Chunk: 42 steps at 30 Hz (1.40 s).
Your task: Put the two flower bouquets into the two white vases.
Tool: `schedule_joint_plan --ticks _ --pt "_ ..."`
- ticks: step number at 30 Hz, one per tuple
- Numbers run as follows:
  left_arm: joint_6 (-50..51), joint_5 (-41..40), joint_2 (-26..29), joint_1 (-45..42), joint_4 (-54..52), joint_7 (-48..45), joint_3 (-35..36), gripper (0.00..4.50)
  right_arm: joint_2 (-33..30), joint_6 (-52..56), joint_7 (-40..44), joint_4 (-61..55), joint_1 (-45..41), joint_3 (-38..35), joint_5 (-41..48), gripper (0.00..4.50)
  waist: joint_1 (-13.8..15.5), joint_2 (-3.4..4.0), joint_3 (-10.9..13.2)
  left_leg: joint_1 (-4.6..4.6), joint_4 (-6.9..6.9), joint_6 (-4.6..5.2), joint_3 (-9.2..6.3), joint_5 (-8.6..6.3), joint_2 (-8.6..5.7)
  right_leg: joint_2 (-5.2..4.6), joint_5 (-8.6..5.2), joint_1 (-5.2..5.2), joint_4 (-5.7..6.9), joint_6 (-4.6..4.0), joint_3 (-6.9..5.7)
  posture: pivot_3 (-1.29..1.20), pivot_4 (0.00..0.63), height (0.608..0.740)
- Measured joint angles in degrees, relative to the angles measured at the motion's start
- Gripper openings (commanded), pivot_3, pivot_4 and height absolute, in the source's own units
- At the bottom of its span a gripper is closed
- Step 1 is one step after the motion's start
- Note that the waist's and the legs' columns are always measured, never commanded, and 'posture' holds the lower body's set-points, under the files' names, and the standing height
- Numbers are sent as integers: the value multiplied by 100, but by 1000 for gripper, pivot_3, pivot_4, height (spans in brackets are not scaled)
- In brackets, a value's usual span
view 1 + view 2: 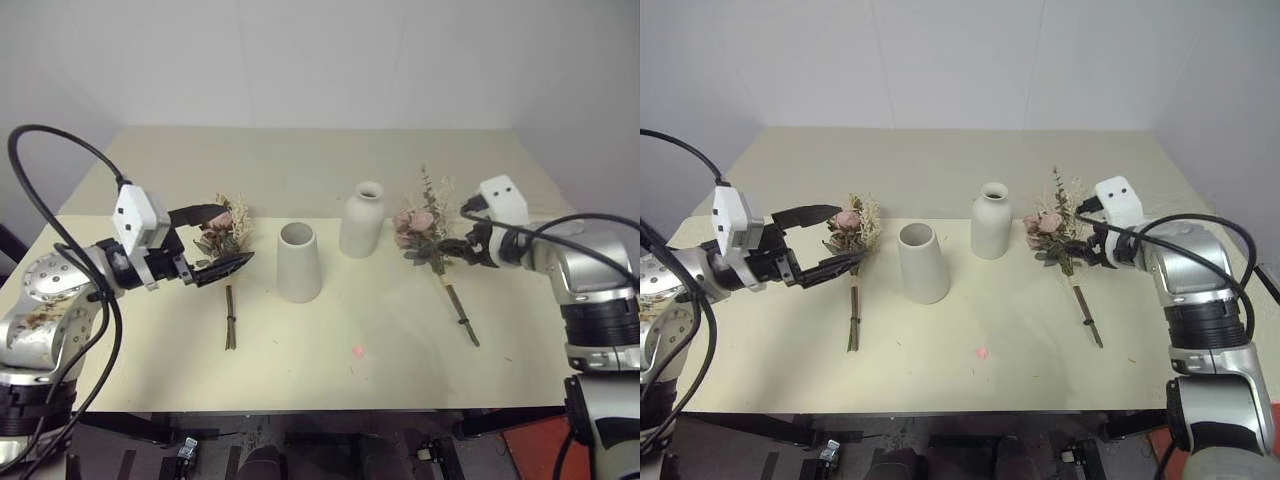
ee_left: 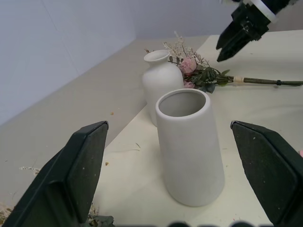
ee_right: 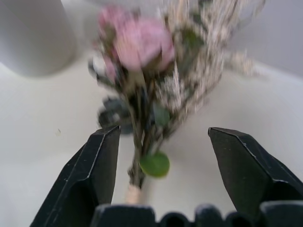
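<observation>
Bouquets (image 1: 428,228) and vases (image 1: 298,262) on cream table (image 1: 300,160).

Head stereo eyes look down over the table (image 1: 330,370); both wrist cameras sit low, sharing the bottle-shaped vase (image 2: 160,82).

Just ahead of the right claw (image 3: 163,184), the pink-rose dried bouquet (image 3: 151,71) is blurred, its stem base hidden behind the claw.
</observation>
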Motion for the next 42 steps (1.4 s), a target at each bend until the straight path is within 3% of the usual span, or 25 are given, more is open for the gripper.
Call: schedule_joint_plan --ticks 8,16,19,26,27,33,35,40,42 --pt "-2 63 -24 93 14 -32 8 4500 -227 416 222 -193 415 94 194 3337 9 -1 0 2 3 0 1 0 -2 -1 1 2 -1 1 1 0 150 740" --pt "-3 77 -65 166 -5 -8 13 4500 76 -14 273 846 351 600 49 3337 -54 0 0 4 2 0 1 0 -1 -1 1 3 -1 1 2 0 150 740" --pt "-2 79 -64 273 -16 25 15 4500 198 -175 319 1176 256 659 14 2743 -71 -1 0 2 2 0 0 0 -1 -1 1 2 0 1 2 0 150 740" --pt "0 77 -62 388 -119 50 64 4500 246 -261 283 1503 -51 656 -40 247 -108 0 0 3 2 0 -1 0 -1 -1 1 2 0 1 1 0 150 740" --pt "0 77 -62 388 -119 61 80 4500 246 -261 288 1504 -63 656 -42 77 -109 0 0 3 2 0 -1 0 -1 -1 1 2 0 1 1 0 150 740" --pt "0 77 -63 387 -120 82 96 4500 382 -508 21 1493 -69 554 -149 77 -116 0 0 4 2 0 0 0 -1 -1 1 2 2 1 2 0 150 740" --pt "-2 77 -63 385 -118 80 96 4500 544 -1026 -347 1421 -55 361 -242 77 -138 1 0 2 0 0 2 0 -1 -1 1 -4 5 1 6 0 150 740" --pt "-9 81 -62 343 -104 78 95 4500 1481 -4401 -1835 987 -71 -734 -474 77 -162 1 1 -8 -6 -2 2 1 2 2 2 -25 17 1 7 0 150 740" --pt "-18 84 -61 337 -95 79 96 4500 1909 -4937 -2169 967 -337 -1051 -311 77 -164 2 1 -10 -3 -7 1 4 2 0 5 -25 27 -2 8 0 150 740"
